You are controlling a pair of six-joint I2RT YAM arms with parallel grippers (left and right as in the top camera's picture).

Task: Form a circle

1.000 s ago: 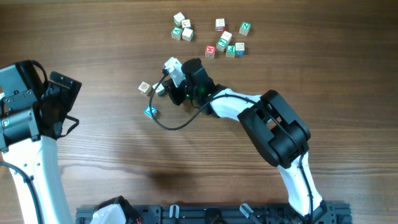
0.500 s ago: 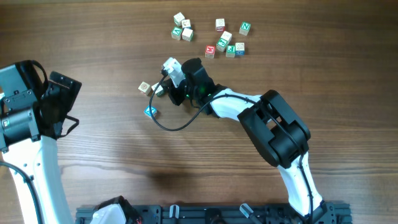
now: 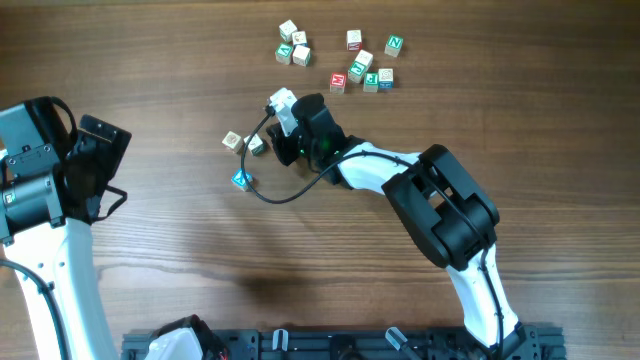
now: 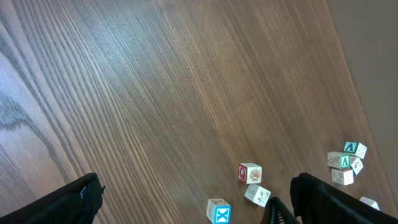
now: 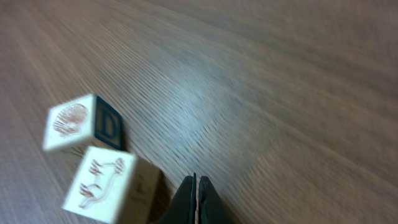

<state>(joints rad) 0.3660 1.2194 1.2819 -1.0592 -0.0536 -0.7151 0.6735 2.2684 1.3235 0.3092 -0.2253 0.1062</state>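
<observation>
Three small wooden letter cubes, square-edged with printed faces, lie loose on the grained brown surface (image 3: 150, 60), forming no ring. Near the blue-faced cube (image 3: 241, 180), on its far side, the left pale cube (image 3: 233, 141) and the right pale cube (image 3: 256, 145) sit close together. The right pincer (image 3: 272, 150), closed on nothing, is just beyond the blue-faced cube, beside the right pale cube. The left pincer (image 3: 112, 165) gapes wide and empty, well left of the blue-faced cube. Scattered cubes (image 3: 357, 71) lie farther beyond it.
</observation>
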